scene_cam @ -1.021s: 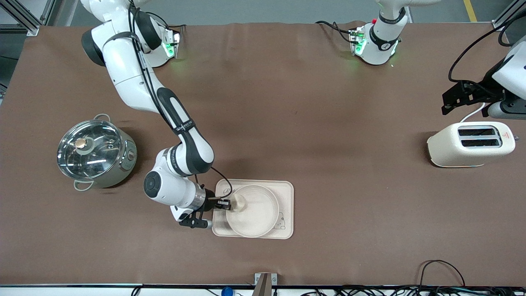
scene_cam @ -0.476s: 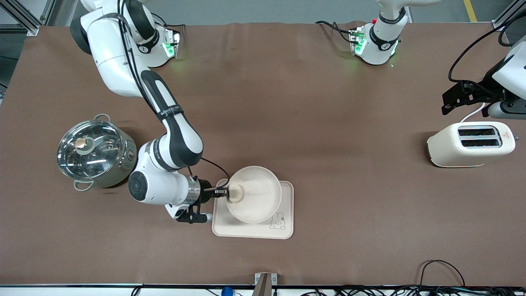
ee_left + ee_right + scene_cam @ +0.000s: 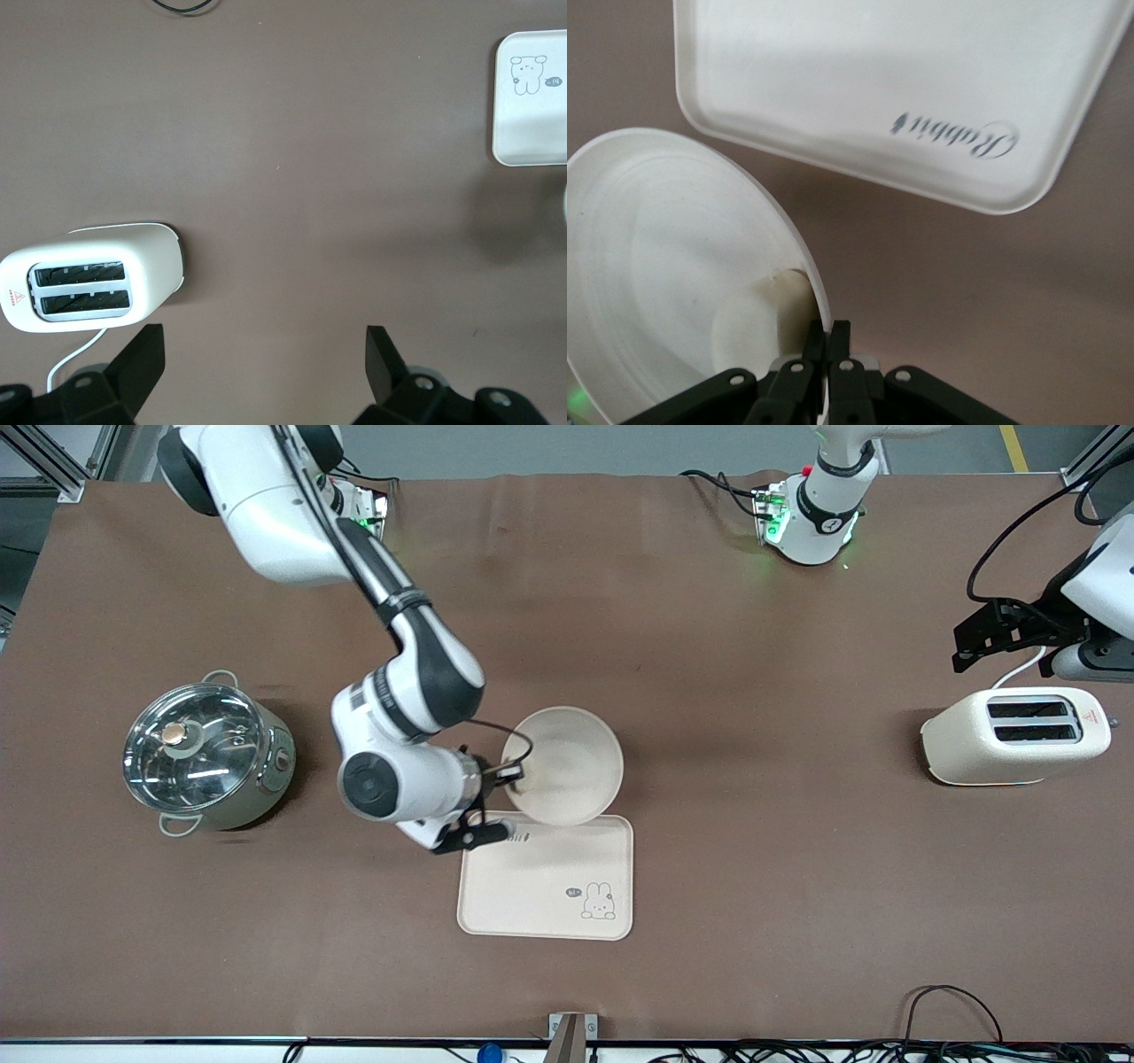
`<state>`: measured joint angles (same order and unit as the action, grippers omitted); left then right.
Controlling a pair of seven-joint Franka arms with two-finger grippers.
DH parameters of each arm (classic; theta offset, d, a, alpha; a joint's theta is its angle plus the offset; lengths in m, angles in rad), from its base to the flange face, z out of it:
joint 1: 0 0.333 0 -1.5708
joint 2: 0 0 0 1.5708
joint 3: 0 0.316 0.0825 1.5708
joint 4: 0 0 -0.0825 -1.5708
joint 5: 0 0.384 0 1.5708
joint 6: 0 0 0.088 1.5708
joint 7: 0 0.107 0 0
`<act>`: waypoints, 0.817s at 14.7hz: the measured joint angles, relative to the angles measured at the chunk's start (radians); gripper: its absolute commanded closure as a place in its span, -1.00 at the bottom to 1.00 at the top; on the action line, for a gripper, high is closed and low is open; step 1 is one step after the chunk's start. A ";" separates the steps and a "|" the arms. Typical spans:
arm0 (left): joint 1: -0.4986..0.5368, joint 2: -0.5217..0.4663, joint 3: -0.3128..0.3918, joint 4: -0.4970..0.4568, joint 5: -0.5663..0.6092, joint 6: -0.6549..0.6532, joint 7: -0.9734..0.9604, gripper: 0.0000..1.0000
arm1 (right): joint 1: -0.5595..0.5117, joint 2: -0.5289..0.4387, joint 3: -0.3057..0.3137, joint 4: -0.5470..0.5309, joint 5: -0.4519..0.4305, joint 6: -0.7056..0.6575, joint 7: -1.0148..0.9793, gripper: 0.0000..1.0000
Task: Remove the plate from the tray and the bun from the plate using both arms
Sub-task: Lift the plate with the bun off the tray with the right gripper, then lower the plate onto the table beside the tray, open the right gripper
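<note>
Plate (image 3: 567,766) first: it hangs in the air by its rim, pinched in the right gripper (image 3: 505,773), whose jaws are closed tight on the edge at the end toward the right arm's base. In the front view it shows over bare table just past the tray's (image 3: 545,877) edge that lies farther from the front camera, only its lowest part overlapping that edge. The right wrist view shows the dish about level, its hollow facing up, with the rim running straight into the fingertips (image 3: 828,341).

Inside the plate, the bun (image 3: 766,314) sits pressed against the rim right next to the grip, so whatever move sets the plate down has to keep that side low or level; my reading is that a tilt could let the bun slide or roll out. The tray itself now holds nothing, with its bunny drawing and "Rabbit" lettering uncovered.

As I judge it, open table under and around the plate is where it can be set down. The left gripper (image 3: 257,372) waits well apart, jaws spread wide and empty, hanging above the toaster (image 3: 1014,735) at the left arm's end of the table, so it is much the farther of the two from the bun. A lidded steel pot (image 3: 208,753) stands toward the right arm's end.
</note>
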<state>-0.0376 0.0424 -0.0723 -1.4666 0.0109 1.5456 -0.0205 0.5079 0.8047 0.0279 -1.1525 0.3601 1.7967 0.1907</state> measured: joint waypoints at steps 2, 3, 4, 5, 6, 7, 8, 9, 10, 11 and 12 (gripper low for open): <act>0.000 0.000 0.000 0.000 0.000 0.000 0.000 -1.00 | 0.045 -0.008 -0.001 -0.053 -0.018 0.040 0.002 0.99; 0.000 0.000 0.000 0.000 0.000 0.000 0.000 -1.00 | 0.061 -0.009 -0.001 -0.085 -0.025 0.072 0.002 0.99; 0.000 0.000 0.000 0.000 0.000 0.000 0.000 -1.00 | 0.073 -0.009 -0.001 -0.121 -0.028 0.116 0.002 0.99; 0.000 0.000 0.000 0.000 0.000 0.000 0.000 -1.00 | 0.080 -0.009 -0.001 -0.157 -0.029 0.164 0.002 0.99; 0.000 0.000 0.000 0.000 0.000 0.000 0.000 -1.00 | 0.085 -0.009 -0.001 -0.195 -0.029 0.217 0.002 0.99; 0.000 0.000 0.000 0.000 0.000 0.000 0.000 -1.00 | 0.088 -0.009 -0.001 -0.234 -0.029 0.272 0.002 0.99; 0.000 0.000 0.000 0.000 0.000 0.000 0.000 -1.00 | 0.090 -0.009 -0.002 -0.269 -0.029 0.322 0.001 0.99; 0.000 0.000 0.000 0.000 0.000 0.000 0.000 -1.00 | 0.091 -0.009 -0.002 -0.297 -0.029 0.355 0.001 0.99; 0.000 0.000 0.000 0.000 0.000 0.000 0.000 -1.00 | 0.091 -0.009 -0.002 -0.313 -0.029 0.371 0.000 0.99; 0.000 0.000 0.000 0.000 0.000 0.000 0.000 -1.00 | 0.090 -0.010 -0.002 -0.317 -0.029 0.374 0.000 0.99; 0.000 0.000 0.000 0.000 0.000 0.000 0.000 -1.00 | 0.090 -0.012 -0.003 -0.318 -0.029 0.373 0.000 0.98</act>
<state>-0.0381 0.0424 -0.0725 -1.4666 0.0109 1.5455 -0.0205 0.5979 0.7931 0.0248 -1.4706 0.3310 2.1700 0.1911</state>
